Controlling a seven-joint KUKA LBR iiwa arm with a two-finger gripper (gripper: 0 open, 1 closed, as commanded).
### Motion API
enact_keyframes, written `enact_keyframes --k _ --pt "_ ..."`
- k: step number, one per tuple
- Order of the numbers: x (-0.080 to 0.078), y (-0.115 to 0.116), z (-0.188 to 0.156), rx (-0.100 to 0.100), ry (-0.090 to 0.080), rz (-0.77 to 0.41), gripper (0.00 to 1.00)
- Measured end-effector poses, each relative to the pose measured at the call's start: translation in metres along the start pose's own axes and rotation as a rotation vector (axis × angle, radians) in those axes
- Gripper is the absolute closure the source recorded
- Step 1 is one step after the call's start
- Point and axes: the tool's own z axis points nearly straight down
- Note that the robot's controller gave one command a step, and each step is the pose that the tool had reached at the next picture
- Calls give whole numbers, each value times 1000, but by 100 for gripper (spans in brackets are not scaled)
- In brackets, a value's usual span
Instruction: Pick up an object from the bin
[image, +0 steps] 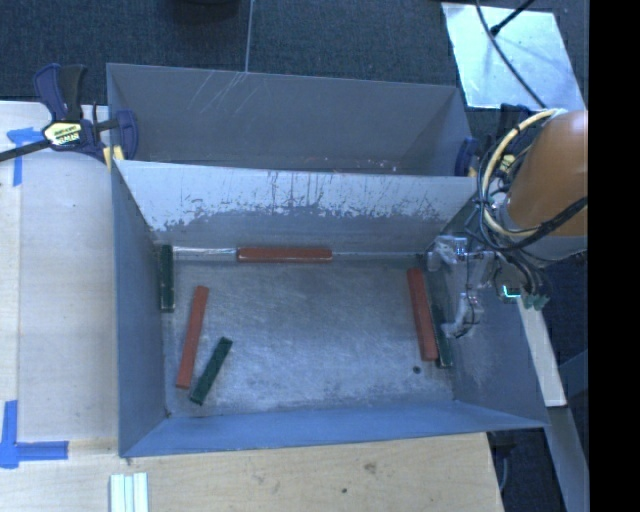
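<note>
The grey bin (320, 345) carries loose sticks — far red stick (285, 255), left red stick (192, 337), right red stick (422, 315), left-wall green stick (166, 277), slanted green stick (210, 370).

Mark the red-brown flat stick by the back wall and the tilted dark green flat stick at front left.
Red-brown flat stick (285, 255), camera view, its middle.
Tilted dark green flat stick (211, 370), camera view, its middle.

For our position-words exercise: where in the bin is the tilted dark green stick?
In the camera view, the tilted dark green stick lies near the floor's lower-left corner, just right of the orange-red stick, across the bin from the pincer.
</note>
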Motion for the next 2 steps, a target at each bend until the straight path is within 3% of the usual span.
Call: enact_keyframes --k 1,2 --pt "26 -26 96 2 -8 -289 0" --pt "25 16 95 -15 -17 -1240 0"
